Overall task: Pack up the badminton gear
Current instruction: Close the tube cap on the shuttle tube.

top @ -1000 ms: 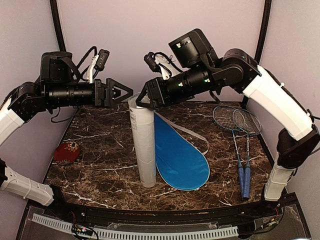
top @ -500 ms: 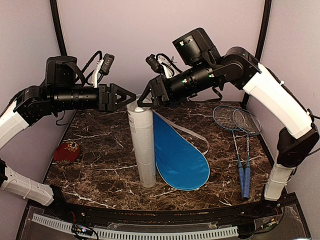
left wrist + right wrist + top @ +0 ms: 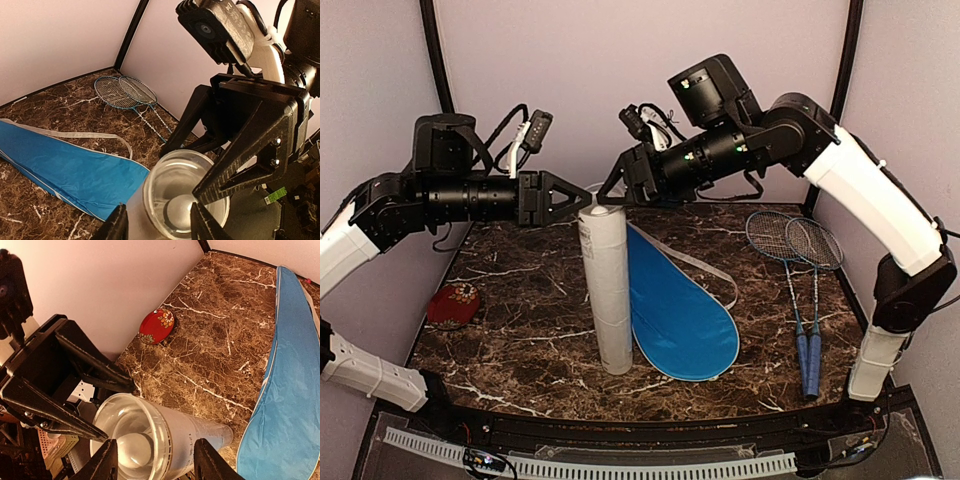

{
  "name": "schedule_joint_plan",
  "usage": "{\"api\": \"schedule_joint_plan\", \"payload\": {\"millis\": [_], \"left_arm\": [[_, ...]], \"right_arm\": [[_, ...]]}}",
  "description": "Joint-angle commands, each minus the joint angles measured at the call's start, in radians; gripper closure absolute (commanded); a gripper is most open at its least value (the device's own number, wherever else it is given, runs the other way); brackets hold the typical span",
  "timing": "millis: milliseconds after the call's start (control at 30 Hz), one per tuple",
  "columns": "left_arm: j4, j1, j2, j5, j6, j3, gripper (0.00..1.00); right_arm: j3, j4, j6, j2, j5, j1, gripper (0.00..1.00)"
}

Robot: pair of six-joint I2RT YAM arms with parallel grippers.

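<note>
1. Far left, the small red oval object (image 3: 453,303) lies on the table (image 3: 510,330) near the wall, well apart from everything I am working on.
2. My left pincer (image 3: 578,198) reaches in level from the left, at the height of the tube's top. Its fingers are parted and bracket the rim. I cannot tell whether they press on the wall or only stand beside it.
3. The long white tube (image 3: 608,290) stands upright mid-table with its long axis vertical and its mouth open to the ceiling. A white rounded thing (image 3: 134,445) sits down inside; I take it for a shuttlecock.
4. My right pincer (image 3: 607,196) comes from the right and hangs just over the mouth, fingers spread, the tube's rim between them. Both pincers meet at the rim, neither nearer than the other.
5. I judge that everything turns on that vertical axis. The tube is tall on a narrow base, so a sideways push at the top could tip it.
6. Just right of the tube, touching its foot, lies the blue cover (image 3: 680,310), flat.
7. Farthest right lie the two rackets (image 3: 808,358), side by side and not yet packed.
</note>
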Motion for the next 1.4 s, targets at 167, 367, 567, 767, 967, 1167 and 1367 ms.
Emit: {"api": "schedule_joint_plan", "payload": {"millis": [167, 367, 567, 767, 967, 1167, 1367], "left_arm": [[0.006, 0.005, -0.015, 0.031, 0.008, -0.018, 0.60], [0.003, 0.005, -0.013, 0.041, 0.007, -0.016, 0.61], [0.005, 0.005, -0.012, 0.049, 0.005, -0.017, 0.63], [0.001, 0.005, -0.012, 0.056, 0.010, -0.019, 0.63], [-0.001, 0.005, -0.015, 0.056, 0.016, -0.025, 0.64], [0.001, 0.005, -0.019, 0.057, 0.012, -0.034, 0.63], [0.002, 0.005, -0.028, 0.059, 0.011, -0.058, 0.63]], "right_arm": [[0.004, 0.080, 0.015, -0.006, -0.001, -0.010, 0.48], [-0.003, 0.080, 0.010, -0.006, 0.000, -0.011, 0.48], [-0.006, 0.046, 0.000, 0.001, 0.043, -0.011, 0.51], [-0.039, -0.037, -0.008, 0.001, 0.079, -0.011, 0.53], [-0.147, -0.033, 0.009, -0.015, 0.026, -0.012, 0.54], [-0.130, -0.107, 0.015, 0.016, 0.012, -0.013, 0.55], [-0.249, -0.108, 0.017, -0.027, 0.029, -0.011, 0.56]]}}
